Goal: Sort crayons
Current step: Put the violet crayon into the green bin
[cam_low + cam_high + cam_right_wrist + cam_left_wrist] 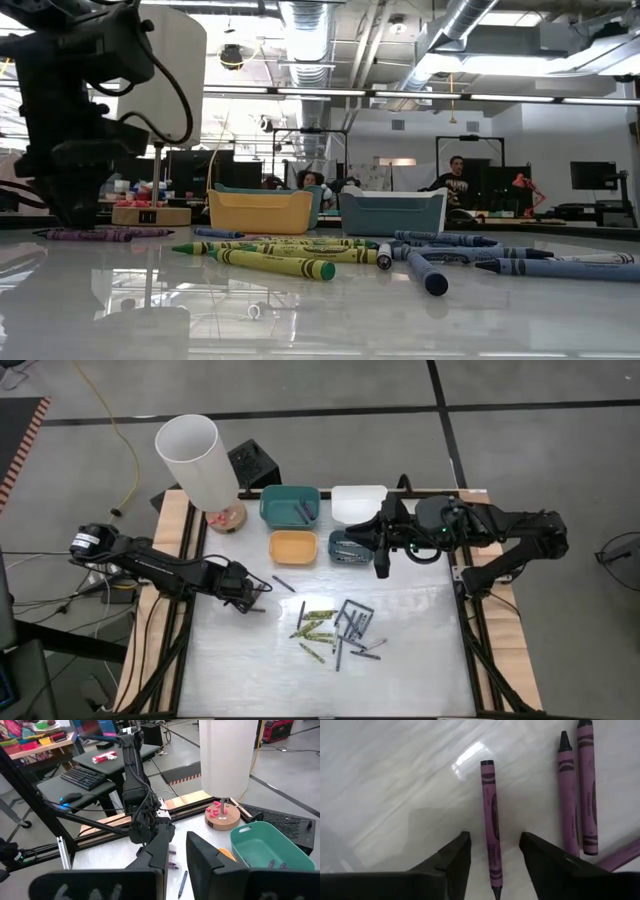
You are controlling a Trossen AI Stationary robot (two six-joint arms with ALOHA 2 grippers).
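Observation:
Several crayons [335, 630], yellow-green, grey-blue and purple, lie loose on the white table's middle. More purple crayons [85, 235] lie flat at the left. My left gripper [250, 600] points down over them. In the left wrist view it stands open [495, 847], one finger on either side of a single purple crayon [490, 815] and along its length, with a gap on both sides. Two other purple crayons [577, 795] lie beside it. My right gripper [381, 565] hangs high over the bins, slightly open [179, 855], nothing between its fingers.
Four small bins stand at the far side: teal [290, 505] with two crayons in it, white [358, 502], orange [292, 546] and blue-grey [345, 548]. A tall white cylinder [195, 460] on a wooden base [228, 517] stands at the far left corner.

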